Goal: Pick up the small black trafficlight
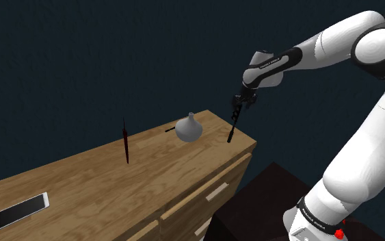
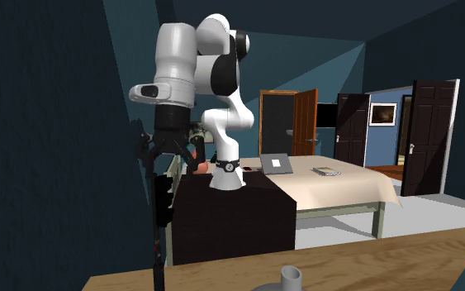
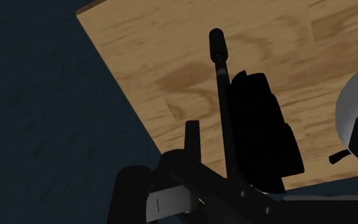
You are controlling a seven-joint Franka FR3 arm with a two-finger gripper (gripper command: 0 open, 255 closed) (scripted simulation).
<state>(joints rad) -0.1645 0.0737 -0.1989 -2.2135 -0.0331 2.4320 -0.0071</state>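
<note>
Shoulder view | trafficlight (image 1: pixel 232 127) hangs below hand (image 1: pixel 239 104) | not clasped

Pretty dim where I'm working, tbh. The wall (image 1: pixel 81 55) behind is a murky blue-black, and the wooden top (image 1: pixel 81 181) only gets a soft, warm, even light. My white arm (image 1: pixel 379 48) catches the most, with gentle shading on its underside. In the wrist view the trafficlight (image 3: pixel 260 133) is just a flat black silhouette against the wood. The bed (image 2: pixel 346 186) across the room sits way brighter.
</note>
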